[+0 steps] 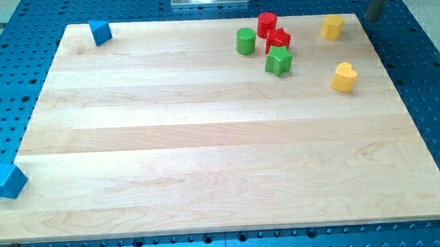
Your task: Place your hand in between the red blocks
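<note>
A red cylinder [266, 23] stands near the top edge of the wooden board [206, 146]. A red star [278, 40] lies just below and right of it, touching or nearly touching. My tip [372, 18] is at the view's top right, just off the board's corner, well right of both red blocks. A yellow block [332, 27] sits between my tip and the red blocks.
A green cylinder [245, 41] stands left of the red star and a green star [278, 61] just below it. A yellow heart [344, 78] lies lower right. A blue triangular block [100, 32] is at top left. A blue cube [3, 180] sits off the board's left edge.
</note>
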You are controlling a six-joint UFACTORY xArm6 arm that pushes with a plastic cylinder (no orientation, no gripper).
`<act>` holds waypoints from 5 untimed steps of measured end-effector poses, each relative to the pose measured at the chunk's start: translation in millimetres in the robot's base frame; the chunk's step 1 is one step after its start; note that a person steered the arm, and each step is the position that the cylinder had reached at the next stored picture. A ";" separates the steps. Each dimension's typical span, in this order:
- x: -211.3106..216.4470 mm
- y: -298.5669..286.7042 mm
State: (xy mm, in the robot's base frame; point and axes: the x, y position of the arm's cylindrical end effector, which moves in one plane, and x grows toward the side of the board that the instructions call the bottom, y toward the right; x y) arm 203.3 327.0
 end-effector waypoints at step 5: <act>-9.5 -160.6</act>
State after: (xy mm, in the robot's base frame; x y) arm 193.8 166.3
